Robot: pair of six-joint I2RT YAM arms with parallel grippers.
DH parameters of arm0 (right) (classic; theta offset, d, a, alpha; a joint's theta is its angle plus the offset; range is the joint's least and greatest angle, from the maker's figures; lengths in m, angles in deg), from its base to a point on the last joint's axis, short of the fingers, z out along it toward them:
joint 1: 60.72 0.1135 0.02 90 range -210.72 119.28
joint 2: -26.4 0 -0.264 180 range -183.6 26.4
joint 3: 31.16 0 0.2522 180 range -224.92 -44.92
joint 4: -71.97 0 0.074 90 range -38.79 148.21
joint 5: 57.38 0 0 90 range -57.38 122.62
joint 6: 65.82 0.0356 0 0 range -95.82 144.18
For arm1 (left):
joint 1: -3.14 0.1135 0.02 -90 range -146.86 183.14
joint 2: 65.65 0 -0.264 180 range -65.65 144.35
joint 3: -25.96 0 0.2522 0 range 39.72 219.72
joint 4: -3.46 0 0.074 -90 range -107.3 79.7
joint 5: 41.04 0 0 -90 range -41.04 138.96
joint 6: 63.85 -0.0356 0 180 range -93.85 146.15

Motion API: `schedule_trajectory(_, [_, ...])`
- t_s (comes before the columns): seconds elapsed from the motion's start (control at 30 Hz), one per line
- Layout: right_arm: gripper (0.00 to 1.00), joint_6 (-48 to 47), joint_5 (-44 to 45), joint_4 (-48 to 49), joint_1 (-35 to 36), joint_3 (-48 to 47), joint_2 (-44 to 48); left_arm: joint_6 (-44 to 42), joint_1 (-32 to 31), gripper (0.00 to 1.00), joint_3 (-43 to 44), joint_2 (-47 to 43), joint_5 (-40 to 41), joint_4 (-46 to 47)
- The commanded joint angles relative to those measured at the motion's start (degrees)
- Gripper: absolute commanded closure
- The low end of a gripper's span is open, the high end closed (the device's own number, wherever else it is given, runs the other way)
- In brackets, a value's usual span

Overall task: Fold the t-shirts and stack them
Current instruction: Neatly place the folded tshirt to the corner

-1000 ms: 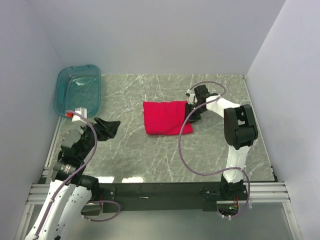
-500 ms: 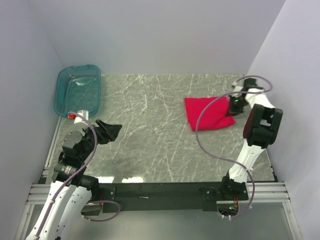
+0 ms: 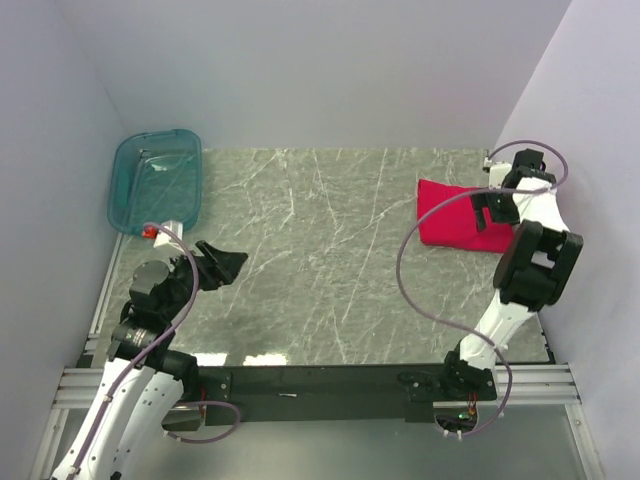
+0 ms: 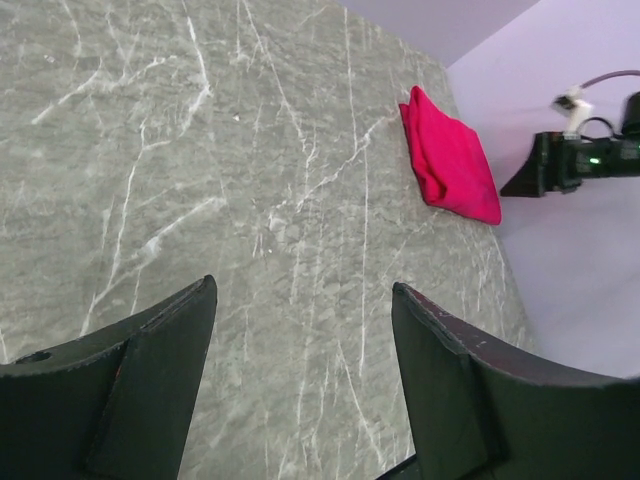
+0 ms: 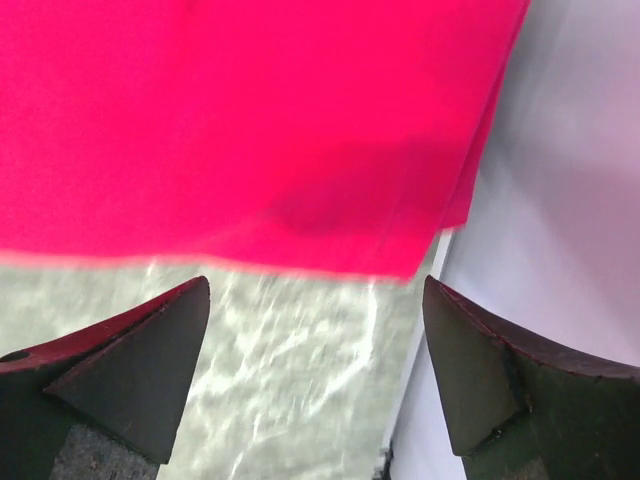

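Your folded bright red cotton t-shirt (image 3: 455, 215) (image 4: 450, 160) (image 5: 250, 120) lies flat at the far right of the grey marble-patterned tabletop (image 3: 320, 260), its right edge close to the pale side wall (image 3: 590, 150). A second ago it sat near the middle of the table, so it has been dragged well to the right.

Your right gripper (image 3: 497, 205) (image 5: 315, 290) has let go. Its wrist view shows the two black fingers (image 5: 150, 350) spread wide, with only marble and the table's edge between them and the shirt's folded hem just past the tips. In the earlier frames it was clamped on the shirt's right edge. The right arm stands with its elbow raised, its forearm reaching toward the far right corner and its gripper pointing down at the shirt's right side (whether a fingertip brushes the cloth you cannot tell).

Your left gripper (image 3: 225, 262) (image 4: 300, 300) is spread open and empty over bare marble, well apart from the shirt. The arm is folded low near its base, much as before. The translucent teal plastic tub (image 3: 155, 180) sits in the far left corner
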Motion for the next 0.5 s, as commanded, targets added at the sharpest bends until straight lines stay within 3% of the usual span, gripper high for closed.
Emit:
schedule_trajectory(0.0, [0.07,-3.73,-4.04,1.45,1.34,5.18,11.47,-0.41,0.18,0.24,1.97,1.21,-0.84,3.19])
schedule_trajectory(0.07, [0.06,-5.13,-7.57,0.83,2.39,7.83,17.86,-0.15,0.18,0.23,2.32,2.09,-0.84,3.9])
schedule_trajectory(0.13, [0.06,-4.36,-10.31,4.06,2.84,13.08,23.24,0.11,0.18,0.12,2.32,3.14,-0.58,4.95])
schedule_trajectory(0.17, [0.06,-3.31,-10.84,8.78,2.93,15.37,29.1,0.55,0.18,0.01,2.23,3.5,1.34,4.96])
schedule_trajectory(0.23, [0.05,-1.55,-10.15,16.08,2.93,24.04,35.8,0.73,0.18,0.01,2.67,5.42,4.5,3.13])
schedule_trajectory(0.3, [0.05,8.43,-4.63,29.13,2.49,30.75,45.74,-0.41,0.18,0.0,4.42,7.53,10.1,-0.38])
schedule_trajectory(0.33, [0.0,14.22,-0.52,32.09,2.05,36.0,48.73,-0.76,0.27,0.0,7.3,9.98,11.54,-4.76])
schedule_trajectory(0.37, [0.0,21.59,-1.0,32.64,1.44,37.36,53.28,-1.64,0.35,0.01,8.64,10.96,13.9,-6.8])
schedule_trajectory(0.47, [0.05,28.91,-4.52,26.67,0.29,39.03,60.06,-4.35,0.53,0.01,12.77,12.64,19.54,-10.5])
